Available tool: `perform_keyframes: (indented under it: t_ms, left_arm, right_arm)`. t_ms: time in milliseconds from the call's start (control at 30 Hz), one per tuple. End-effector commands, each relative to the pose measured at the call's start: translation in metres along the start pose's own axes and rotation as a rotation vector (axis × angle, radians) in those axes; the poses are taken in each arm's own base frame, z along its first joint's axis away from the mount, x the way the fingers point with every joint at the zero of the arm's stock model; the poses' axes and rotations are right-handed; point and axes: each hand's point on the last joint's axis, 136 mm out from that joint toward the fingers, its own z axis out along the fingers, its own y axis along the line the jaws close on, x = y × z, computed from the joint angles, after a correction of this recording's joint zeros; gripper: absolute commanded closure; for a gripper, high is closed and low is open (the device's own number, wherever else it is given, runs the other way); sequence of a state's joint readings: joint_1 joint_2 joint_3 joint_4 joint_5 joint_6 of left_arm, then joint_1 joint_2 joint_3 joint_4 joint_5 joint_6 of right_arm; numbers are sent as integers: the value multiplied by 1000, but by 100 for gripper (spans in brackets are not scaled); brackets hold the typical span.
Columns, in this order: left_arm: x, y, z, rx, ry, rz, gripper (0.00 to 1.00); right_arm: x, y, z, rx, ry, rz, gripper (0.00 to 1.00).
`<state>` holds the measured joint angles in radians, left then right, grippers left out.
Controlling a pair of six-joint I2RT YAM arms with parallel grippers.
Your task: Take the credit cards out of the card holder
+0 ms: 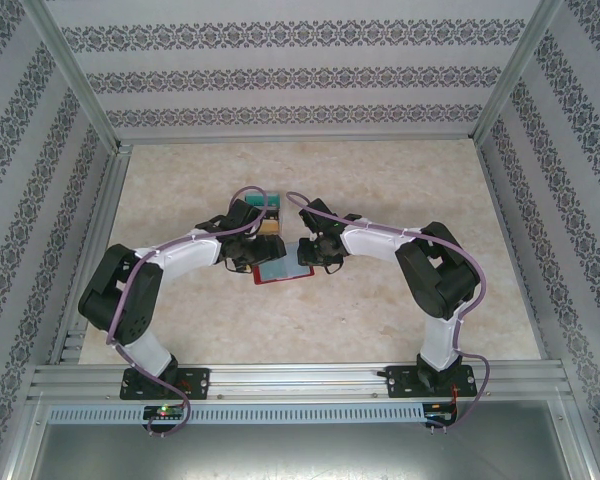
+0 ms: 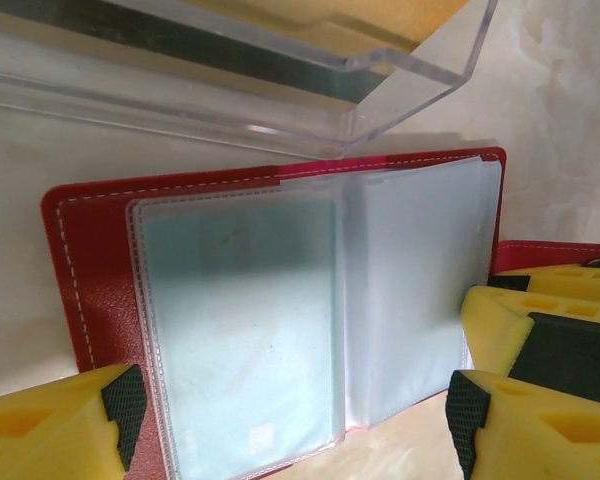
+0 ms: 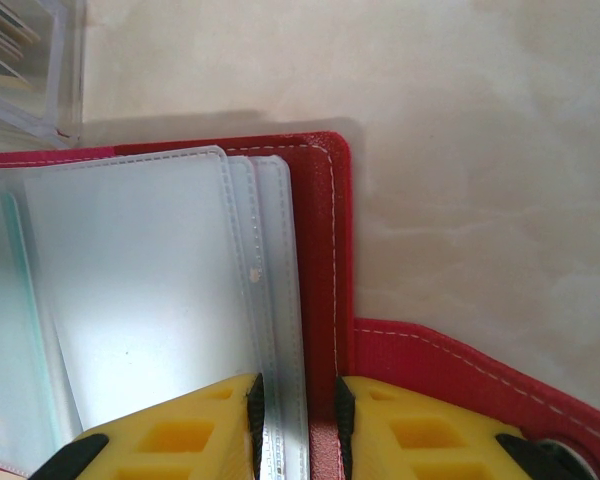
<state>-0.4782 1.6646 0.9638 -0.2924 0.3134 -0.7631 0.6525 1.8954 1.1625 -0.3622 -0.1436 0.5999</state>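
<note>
Right now the card holder (image 1: 280, 270) lies open and flat on the bench (image 1: 400, 330), at the centre of the top view, just between the two claws. Its spread covers run left to right across that frame, tilted a little. From the left wrist, the holder (image 2: 280, 310) has its spine running top to bottom of the frame, with clear sleeves fanned to both sides. A pale teal card (image 2: 240, 320) sits in the left-hand sleeve, long axis also top to bottom. Which edge of that sleeve is its mouth I cannot tell.

The left claw (image 2: 292, 405) has its fingers wide apart at the lower left and lower right corners, holding nothing. The card lies up-frame from it, nearer the left finger. I judge this a free arm, so reaching the card turns on matching a finger to the sleeve's open edge.

From the right wrist, the right claw (image 3: 297, 405) is part open over the holder's (image 3: 180, 280) red cover edge and sleeve ends at the bottom centre. The closing tab (image 3: 460, 370) trails toward the lower right. A clear box (image 2: 380, 90) stands just beyond the holder, along the frame's top.
</note>
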Motion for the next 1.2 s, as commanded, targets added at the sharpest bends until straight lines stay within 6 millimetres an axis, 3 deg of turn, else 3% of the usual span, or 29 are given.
perform_keyframes:
  t_ms: [0, 400, 700, 1167]
  left_arm:
    - [3, -8, 7, 24, 22, 16, 20]
    - [10, -10, 21, 72, 63, -4, 22]
    - [14, -21, 27, 147, 84, -10, 1]
    - [16, -27, 27, 192, 101, -7, 1]
  right_arm:
    - [18, -3, 21, 13, 61, -6, 70]
    - [18, -2, 23, 8, 69, -3, 70]
    - [19, 0, 26, 5, 78, -1, 70]
    - [21, -2, 27, -4, 78, 27, 67]
